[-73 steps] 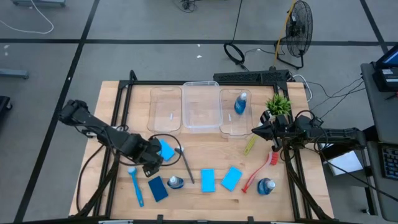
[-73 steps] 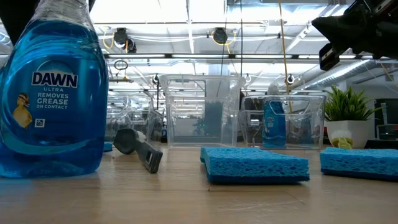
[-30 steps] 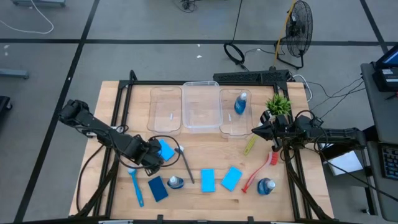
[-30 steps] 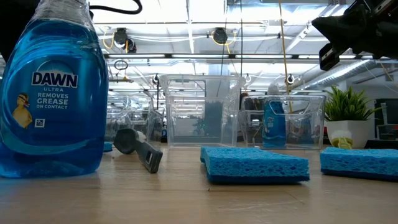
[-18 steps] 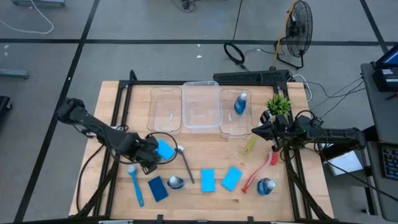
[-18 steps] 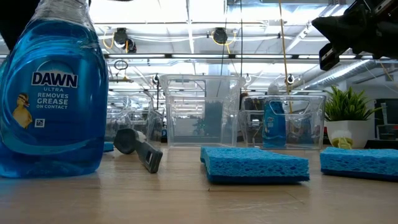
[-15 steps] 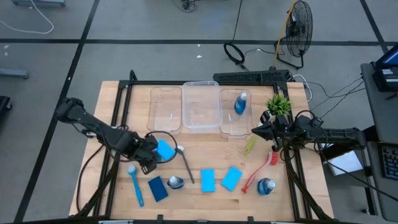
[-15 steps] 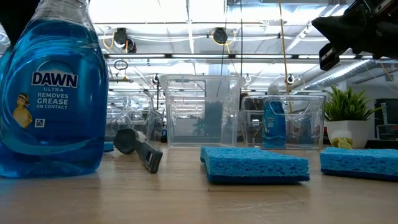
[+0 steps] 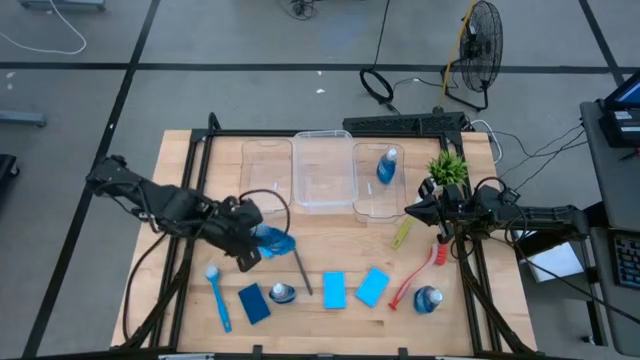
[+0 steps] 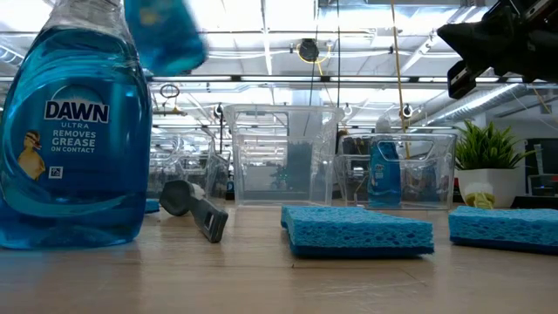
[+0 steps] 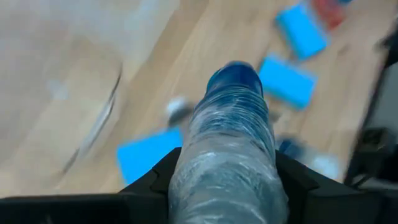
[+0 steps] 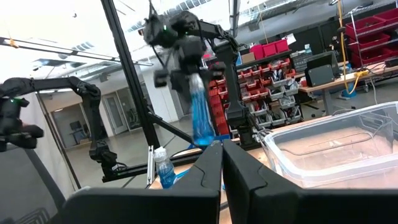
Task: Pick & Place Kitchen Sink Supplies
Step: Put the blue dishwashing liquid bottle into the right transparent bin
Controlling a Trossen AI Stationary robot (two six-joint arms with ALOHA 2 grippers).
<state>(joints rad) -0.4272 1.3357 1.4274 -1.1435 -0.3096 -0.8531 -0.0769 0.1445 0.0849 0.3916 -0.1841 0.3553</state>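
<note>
Nearest the low camera, a blue bottle (image 10: 74, 131) fills the picture's left, its cap cut off at the top edge. Behind it lies the grey brush (image 10: 193, 208), its handle end toward the camera. Above, a blurred blue shape is the bottle (image 9: 272, 241) clamped in the left gripper (image 9: 252, 240) and lifted off the table (image 9: 330, 255) (the wrist view shows it wrapped and smeared). Farther off, the right gripper (image 9: 412, 210) hangs near the potted plant (image 9: 447, 166), fingers pressed together, holding nothing.
</note>
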